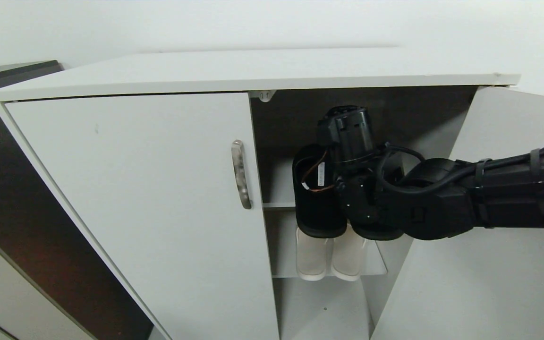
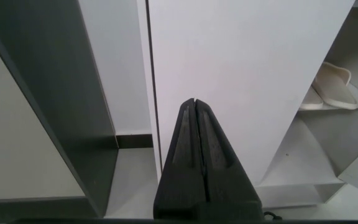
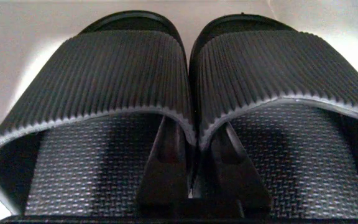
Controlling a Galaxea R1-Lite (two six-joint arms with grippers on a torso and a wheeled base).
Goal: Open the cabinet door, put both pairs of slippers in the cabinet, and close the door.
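Observation:
The cabinet's right door (image 1: 489, 264) stands open and its left door (image 1: 135, 198) is shut. My right gripper (image 1: 345, 191) is inside the opening at the level of the upper shelf (image 1: 277, 205), shut on the pair of black slippers (image 1: 317, 208). In the right wrist view one finger (image 3: 166, 162) is tucked inside each black slipper (image 3: 129, 81), and my right gripper (image 3: 194, 171) pinches their inner walls together. A pair of white slippers (image 1: 331, 257) rests on the shelf below, heels outward. My left gripper (image 2: 195, 106) is shut and empty, low in front of the left door (image 2: 229, 68), with the white slippers (image 2: 334, 87) off to one side.
A metal handle (image 1: 241, 174) runs along the left door's inner edge. The cabinet top (image 1: 253, 71) overhangs the opening. A dark panel (image 1: 21, 198) stands to the cabinet's left. The bottom compartment (image 1: 324, 307) lies under the white slippers.

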